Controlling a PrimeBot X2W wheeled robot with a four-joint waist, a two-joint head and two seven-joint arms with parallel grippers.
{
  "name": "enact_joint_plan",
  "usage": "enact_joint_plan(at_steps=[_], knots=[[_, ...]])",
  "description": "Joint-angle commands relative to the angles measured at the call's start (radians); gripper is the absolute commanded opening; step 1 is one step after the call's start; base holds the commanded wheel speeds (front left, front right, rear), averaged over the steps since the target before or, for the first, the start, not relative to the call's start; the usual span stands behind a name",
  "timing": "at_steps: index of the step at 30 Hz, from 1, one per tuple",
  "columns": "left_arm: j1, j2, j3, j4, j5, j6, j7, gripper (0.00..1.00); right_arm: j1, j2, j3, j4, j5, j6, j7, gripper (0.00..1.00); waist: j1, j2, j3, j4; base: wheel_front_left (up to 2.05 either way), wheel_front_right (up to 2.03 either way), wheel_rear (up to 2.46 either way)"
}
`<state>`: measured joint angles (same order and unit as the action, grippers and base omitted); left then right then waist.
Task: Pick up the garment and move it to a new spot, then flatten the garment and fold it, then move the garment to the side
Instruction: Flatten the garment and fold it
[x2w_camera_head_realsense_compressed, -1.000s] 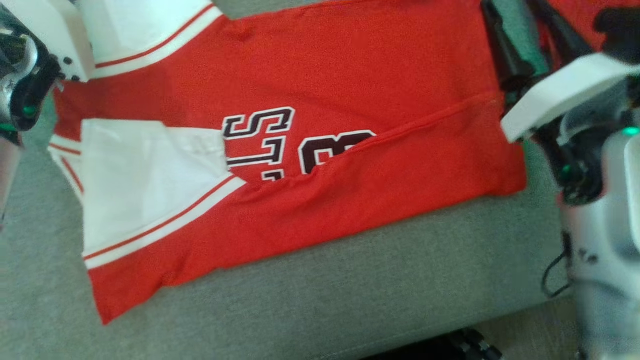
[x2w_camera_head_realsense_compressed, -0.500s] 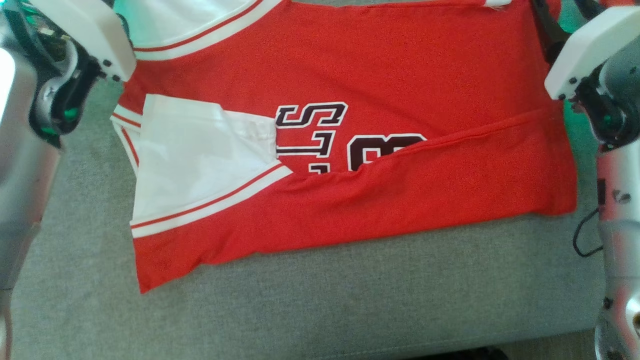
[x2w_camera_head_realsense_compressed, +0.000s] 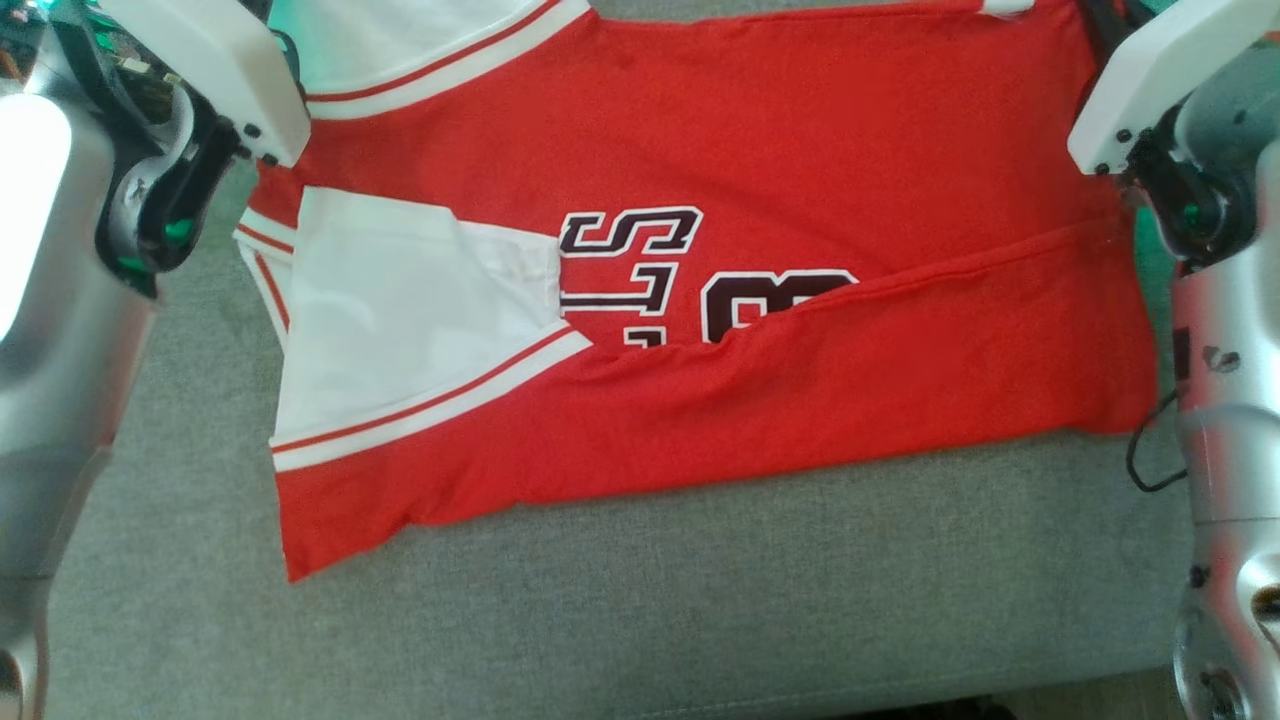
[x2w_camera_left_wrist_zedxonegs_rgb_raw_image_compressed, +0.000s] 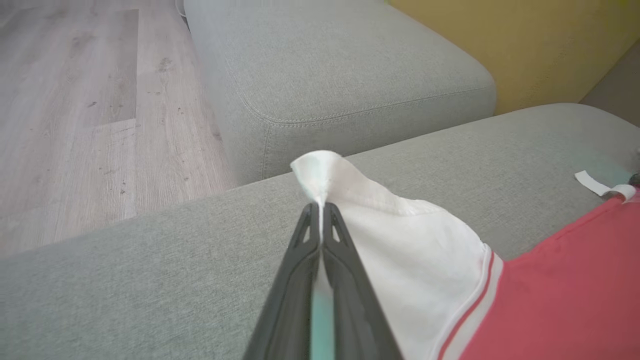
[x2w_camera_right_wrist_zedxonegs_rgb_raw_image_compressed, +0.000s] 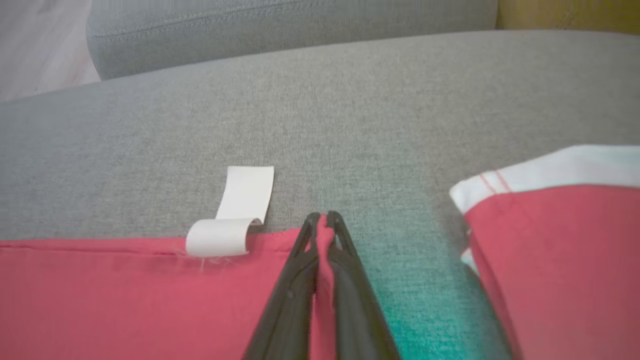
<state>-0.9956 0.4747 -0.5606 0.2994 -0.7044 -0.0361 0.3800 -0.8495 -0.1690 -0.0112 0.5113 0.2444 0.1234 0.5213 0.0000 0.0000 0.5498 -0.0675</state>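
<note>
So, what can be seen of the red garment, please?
The garment is a red jersey with white striped sleeves and dark lettering. It lies spread on the grey cushion, near edge folded over the print. The left gripper pinches a white sleeve tip; the right gripper pinches the hem by a white tag.

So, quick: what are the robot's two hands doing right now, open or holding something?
Left hand: closed, pinching the white sleeve of the garment.
Right hand: closed, pinching the garment's red hem beside the white tag.
</note>
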Motion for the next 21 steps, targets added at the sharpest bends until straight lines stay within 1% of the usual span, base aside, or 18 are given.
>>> enact_joint_plan(at_steps=[1, 5, 9, 16, 21], knots=[[-0.015, 0.038, 0.035, -0.033, -0.005, -0.004, -0.016, 0.0, -0.017, 0.008, 0.004, -0.035, -0.005, 0.007, -0.025, 0.0, 0.0, 0.0, -0.012, 0.0, 0.0, 0.0, 0.0], [0.007, 0.038, 0.039, -0.048, -0.015, -0.009, -0.038, 0.0, -0.005, 0.011, 0.013, -0.041, 0.006, 0.007, -0.055, 0.0, 0.0, 0.0, -0.033, 0.003, 0.0, 0.0, 0.0], [0.064, 0.049, 0.048, -0.092, -0.034, -0.013, -0.069, 0.0, 0.039, 0.004, 0.029, -0.062, 0.026, 0.007, -0.083, 0.0, 0.0, 0.0, -0.07, 0.01, 0.0, 0.0, 0.0], [0.202, 0.084, 0.066, -0.175, -0.06, 0.011, -0.113, 0.0, 0.138, -0.02, 0.01, -0.098, 0.036, 0.007, -0.104, 0.0, 0.0, 0.0, -0.126, 0.023, 0.0, 0.0, 0.0], [0.279, 0.094, 0.084, -0.201, -0.074, 0.036, -0.152, 0.0, 0.172, -0.007, -0.009, -0.118, 0.035, 0.007, -0.116, 0.0, 0.0, 0.0, -0.152, 0.025, 0.0, 0.0, 0.0]])
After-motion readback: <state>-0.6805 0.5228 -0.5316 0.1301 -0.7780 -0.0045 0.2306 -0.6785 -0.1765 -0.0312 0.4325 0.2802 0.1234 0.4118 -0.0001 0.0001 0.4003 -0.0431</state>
